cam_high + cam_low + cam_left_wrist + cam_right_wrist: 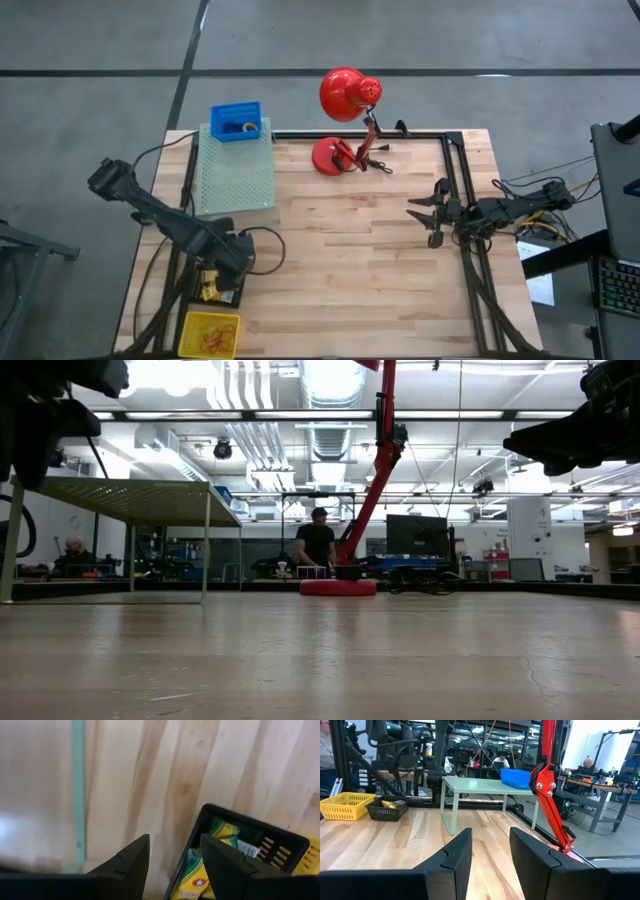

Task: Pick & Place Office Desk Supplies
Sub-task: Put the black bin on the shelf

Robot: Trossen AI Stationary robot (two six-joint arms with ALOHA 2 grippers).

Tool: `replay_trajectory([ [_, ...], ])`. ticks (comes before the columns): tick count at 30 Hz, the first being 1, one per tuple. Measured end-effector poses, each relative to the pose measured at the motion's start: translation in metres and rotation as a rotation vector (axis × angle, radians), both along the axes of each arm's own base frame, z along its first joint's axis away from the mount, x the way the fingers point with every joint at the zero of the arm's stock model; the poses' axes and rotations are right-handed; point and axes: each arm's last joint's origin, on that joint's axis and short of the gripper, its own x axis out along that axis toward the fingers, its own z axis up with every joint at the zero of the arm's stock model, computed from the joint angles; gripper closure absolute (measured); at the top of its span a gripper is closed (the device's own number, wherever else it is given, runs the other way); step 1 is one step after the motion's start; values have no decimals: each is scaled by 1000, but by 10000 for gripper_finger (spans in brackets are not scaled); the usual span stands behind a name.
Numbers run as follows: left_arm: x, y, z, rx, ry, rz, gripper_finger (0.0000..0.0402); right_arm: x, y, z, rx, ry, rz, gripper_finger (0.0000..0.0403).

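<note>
My left arm hides part of the black basket [222, 290]; contents of the yellow basket [209, 333] and blue bin [236, 122] are too small to tell.

No text, label, brand, number or sign can be read anywhere. The yellow-and-green boxes [196, 879] in the black basket [280, 851], seen from the left wrist, carry printing and a small red mark, but it is too blurred to make out. A white label with dark stripes [248, 848] lies just beside those boxes in the same basket; nothing on it is legible either.
</note>
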Motion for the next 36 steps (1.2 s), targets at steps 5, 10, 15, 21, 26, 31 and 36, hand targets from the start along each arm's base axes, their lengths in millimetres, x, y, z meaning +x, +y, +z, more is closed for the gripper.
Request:
replay_trajectory([
  [5, 2, -1, -7, -14, -31, -37, 222, 0, 0, 0, 0, 0, 0, 275],
  [10, -2, -1, -15, -16, 2, -46, 222, 0, 0, 0, 0, 0, -1, 275],
  [15, -3, -2, -24, -24, -2, -54, 222, 0, 0, 0, 0, 0, -1, 275],
  [21, -2, -4, -37, -70, -32, -58, 222, 0, 0, 0, 0, 0, 0, 275],
  [26, -5, -6, -49, -134, -17, -62, 222, 0, 0, 0, 0, 0, 0, 275],
  [31, -9, -6, -59, -142, -13, -49, 222, 0, 0, 0, 0, 0, 0, 275],
  [36, -13, -4, -67, -133, -1, -51, 222, 0, 0, 0, 0, 0, -1, 275],
])
